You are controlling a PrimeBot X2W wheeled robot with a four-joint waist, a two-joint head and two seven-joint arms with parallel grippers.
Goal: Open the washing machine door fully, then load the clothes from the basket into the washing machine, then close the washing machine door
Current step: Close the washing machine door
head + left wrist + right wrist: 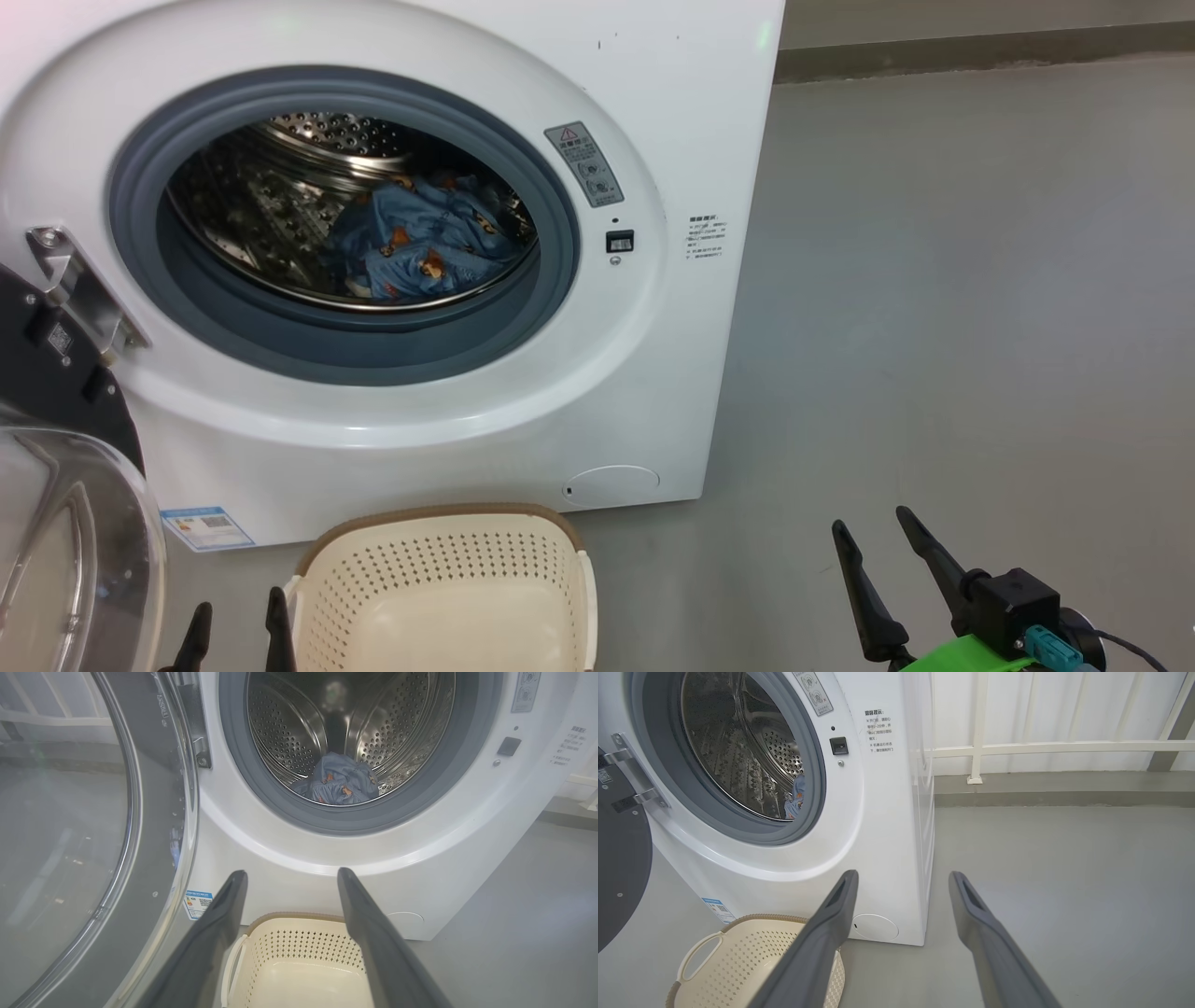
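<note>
1. The left claw has its two fingers apart and holds nothing. It sits just beside the basket and near the washing machine door. If it swings fast, it could bump the basket or knock the door.
2. The right claw is apart too, with nothing in it, over the bare floor. It is well away from the door. To help, it would have to reach across, and its arm might hit the front of the machine.
3. The basket stands on the floor, right in front of the washing machine. The part of its inside that I can see looks empty. Its near end is cut off, so a piece could hide there and get left out.
4. The door stands open on the left side. Its glass bowl is smooth and round, so a claw pushing there may slip off. A weak push may not click it shut.
5. The clothes lie in the drum, close to its front lip. A bit of cloth could slide onto the grey ring and get pinched when the door shuts.
</note>
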